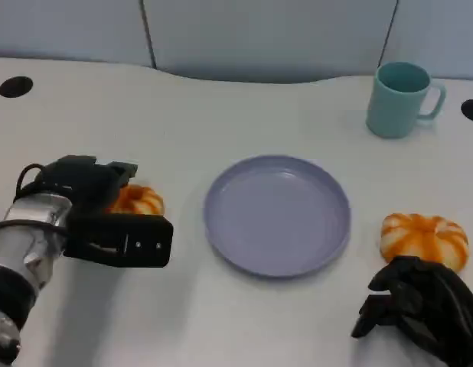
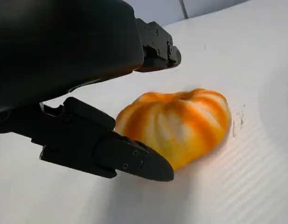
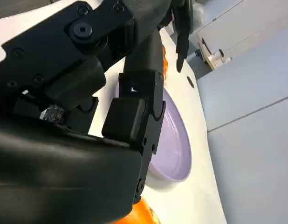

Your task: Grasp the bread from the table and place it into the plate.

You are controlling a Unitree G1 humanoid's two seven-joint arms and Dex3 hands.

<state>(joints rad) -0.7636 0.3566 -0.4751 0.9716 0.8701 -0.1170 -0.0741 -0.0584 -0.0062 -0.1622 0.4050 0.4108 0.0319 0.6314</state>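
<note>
There are 2 bread rolls on the table. One bread [image 1: 137,200] lies toward the left edge of the table [image 1: 236,107], well to the left of the plate [image 1: 277,215]. It looks light and soft, with a ribbed, glazed top that may be a little slippery, so I think a gentle hold across its rounded sides is best. The left hand [image 1: 106,222] is around it, with fingers [image 2: 130,158] apart on both sides; one seems to touch the crust, but it does not yet hold it. The second bread [image 1: 425,238] lies toward the right edge. The right hand [image 1: 420,306] is just in front of it, fingers curled, holding nothing. A teal mug [image 1: 401,99] stands near the far right corner, well apart. Nothing stands between the left bread and the plate.
</note>
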